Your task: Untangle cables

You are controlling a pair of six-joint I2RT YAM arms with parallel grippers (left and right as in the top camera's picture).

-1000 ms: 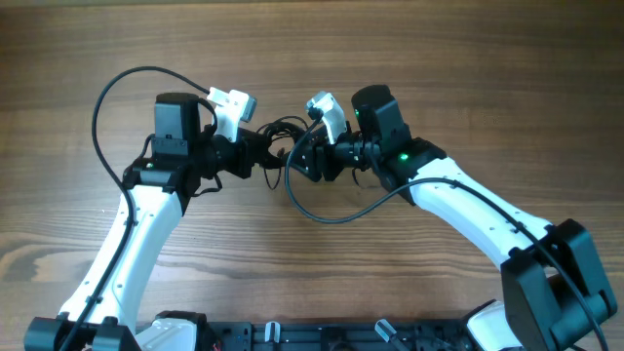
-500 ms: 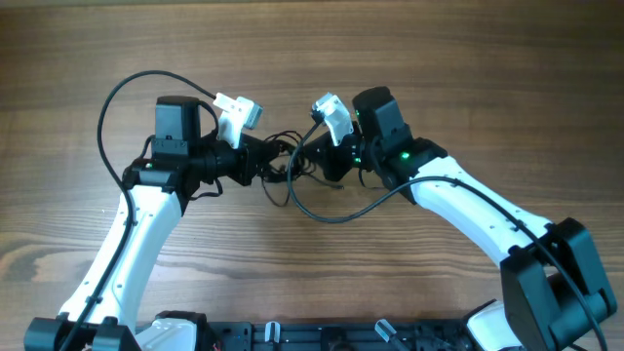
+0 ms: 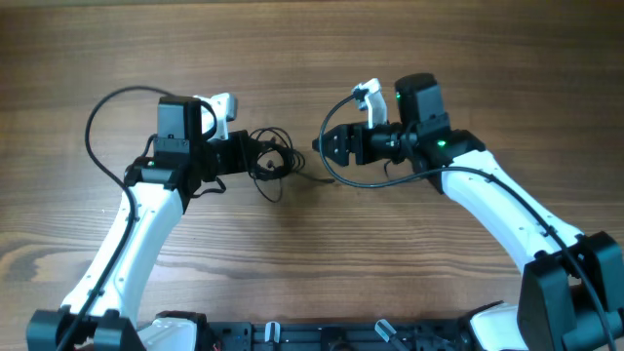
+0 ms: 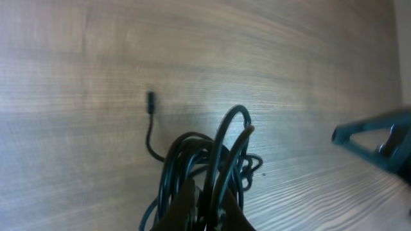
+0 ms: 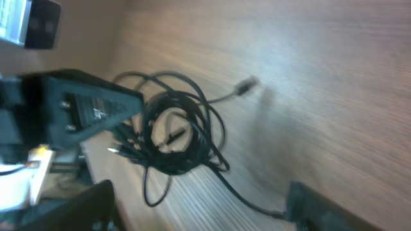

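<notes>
The tangled cables (image 3: 270, 156) lie near the middle of the table (image 3: 312, 58), clenched in the left hand (image 3: 252, 156). The right hand (image 3: 327, 146) hangs spread and empty at their 3 o'clock, apart from them. The step looks like putting the coil down, so next the left hand must lower it and let it go.

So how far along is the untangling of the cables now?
Little looks done: one plug end hangs free above the table, but the cables are one tangled coil. In hand: the left gripper is shut on that coil. The right gripper is open, empty and apart from it. Left: pulling each cord out.
</notes>
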